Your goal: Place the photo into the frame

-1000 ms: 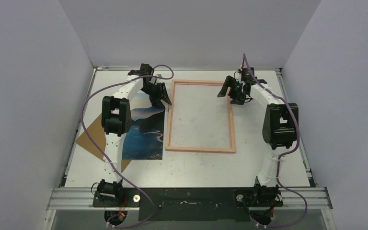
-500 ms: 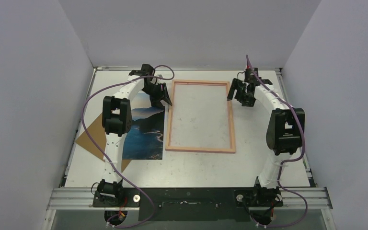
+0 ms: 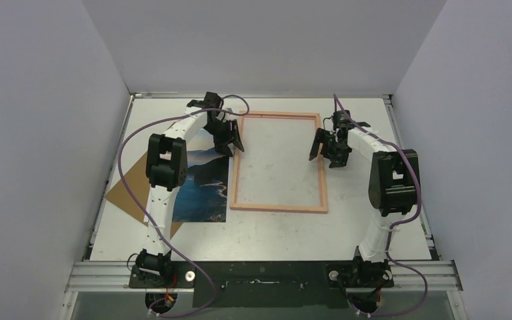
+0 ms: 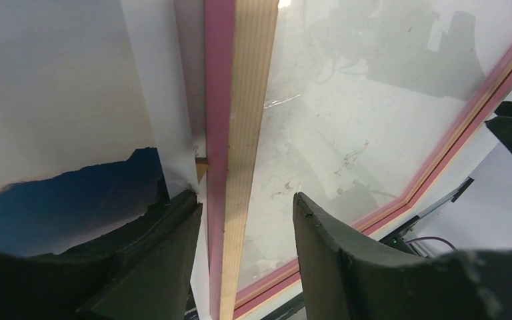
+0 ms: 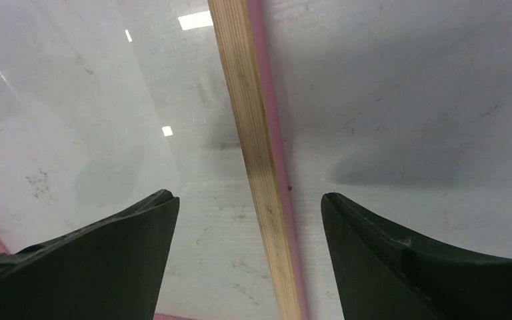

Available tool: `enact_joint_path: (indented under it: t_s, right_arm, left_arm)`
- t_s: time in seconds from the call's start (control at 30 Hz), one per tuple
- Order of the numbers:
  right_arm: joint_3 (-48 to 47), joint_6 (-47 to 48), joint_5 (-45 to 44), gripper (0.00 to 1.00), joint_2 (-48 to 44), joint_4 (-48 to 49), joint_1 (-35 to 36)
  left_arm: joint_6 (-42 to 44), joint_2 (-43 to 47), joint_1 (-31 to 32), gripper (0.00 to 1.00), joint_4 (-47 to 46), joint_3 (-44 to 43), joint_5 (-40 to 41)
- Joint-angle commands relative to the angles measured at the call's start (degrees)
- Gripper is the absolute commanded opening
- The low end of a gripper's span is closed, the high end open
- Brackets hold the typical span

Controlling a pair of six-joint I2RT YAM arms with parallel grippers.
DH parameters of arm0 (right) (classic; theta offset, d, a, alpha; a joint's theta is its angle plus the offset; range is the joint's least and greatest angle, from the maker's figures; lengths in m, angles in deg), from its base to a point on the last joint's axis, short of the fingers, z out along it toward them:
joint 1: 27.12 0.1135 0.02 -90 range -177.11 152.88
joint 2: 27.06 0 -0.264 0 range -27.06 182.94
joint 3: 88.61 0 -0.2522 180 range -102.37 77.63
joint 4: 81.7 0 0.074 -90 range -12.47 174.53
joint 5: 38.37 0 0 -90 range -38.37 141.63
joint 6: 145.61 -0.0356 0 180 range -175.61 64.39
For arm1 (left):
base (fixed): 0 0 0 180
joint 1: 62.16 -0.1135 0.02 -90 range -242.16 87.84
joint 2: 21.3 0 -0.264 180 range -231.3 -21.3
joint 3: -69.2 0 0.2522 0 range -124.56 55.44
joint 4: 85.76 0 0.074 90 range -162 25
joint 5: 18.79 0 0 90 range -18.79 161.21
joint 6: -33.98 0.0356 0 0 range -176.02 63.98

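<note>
The frame (image 3: 278,208) lies flat mid-table, pale wood back up, with a clear pane. The photo (image 3: 203,190) of sea and dark mountains lies flat just left of it, partly under my left arm. My left gripper (image 3: 235,141) is open and low over the frame's left rail, one finger on each side. In the left wrist view the gripper (image 4: 247,210) straddles the rail (image 4: 240,133), with the photo (image 4: 60,200) beside it. My right gripper (image 3: 323,148) is open astride the right rail. The right wrist view shows that gripper (image 5: 248,200) around the rail (image 5: 260,167).
A plain brown backing board (image 3: 125,192) lies at the left, partly under the photo and my left arm. Grey walls close in the table on the left, back and right. A metal rail (image 3: 267,273) runs along the near edge.
My right gripper has moved from the frame's far right corner toward me along the right rail and now straddles it. My left gripper has shifted slightly right over the left rail.
</note>
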Motion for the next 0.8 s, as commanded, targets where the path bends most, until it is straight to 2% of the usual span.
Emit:
enact_joint_path:
  t_s: [0.0,0.17,0.33,0.67,0.77]
  right_arm:
    - [2.4,-2.8,4.5,0.8,-1.2,3.3,0.1]
    - [5.8,-3.9,6.1,0.78,-3.8,3.4,0.1]
    - [8.6,-2.4,4.8,0.62,-5.9,1.4,0.3]
    - [11.4,1.6,-2.8,0.5,-10.1,-5.4,2.0]
    - [11.5,0.9,-4.8,0.5,-11.4,-6.2,2.2]
  left_arm:
    - [-0.5,3.4,0.9,0.51,-0.2,-0.2,0.1]
    - [-1.3,4.4,2.1,0.51,-0.4,-0.1,-0.4]
    - [-2.0,5.4,3.0,0.5,-0.9,1.4,-0.5]
    - [-3.9,8.7,5.6,0.49,-4.2,7.8,-1.2]
    - [-4.5,9.7,5.8,0.49,-4.6,9.3,-1.6]
